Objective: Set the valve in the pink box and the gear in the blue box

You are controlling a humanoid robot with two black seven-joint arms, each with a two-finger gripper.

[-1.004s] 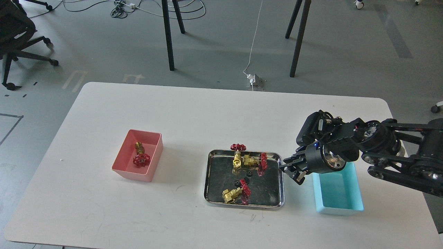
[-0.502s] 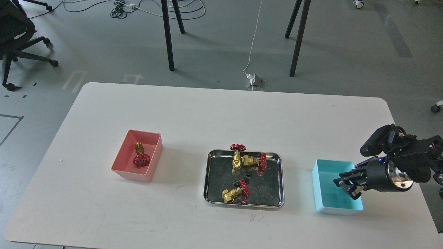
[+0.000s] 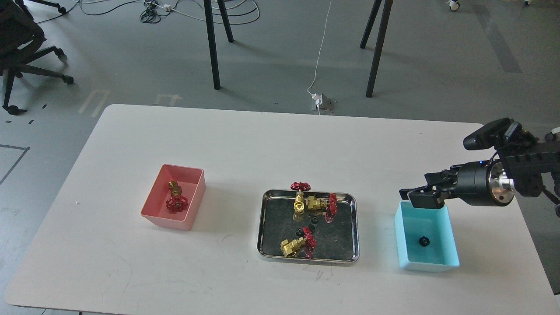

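Gear (image 3: 423, 240) sits on the floor of the blue box (image 3: 453, 262), alone and free of any grip; one delivery looks done on that side. Right gripper (image 3: 421, 197) hangs over the box's far rim, seen side-on and dark, its fingers spread; nothing shows between them. Over in the pink box (image 3: 153, 210) one valve (image 3: 175, 197) lies on its side, red handwheel toward the near wall; that bin has its first part too. Between the two bins the steel tray (image 3: 352, 256) holds the remaining stock: three more valves (image 3: 302, 202) and a few black gears (image 3: 311, 227) clustered mid-tray, within reach of either arm, which is likely why it sits central. Left gripper is out of sight. Sorting looks early, with most parts in the tray.
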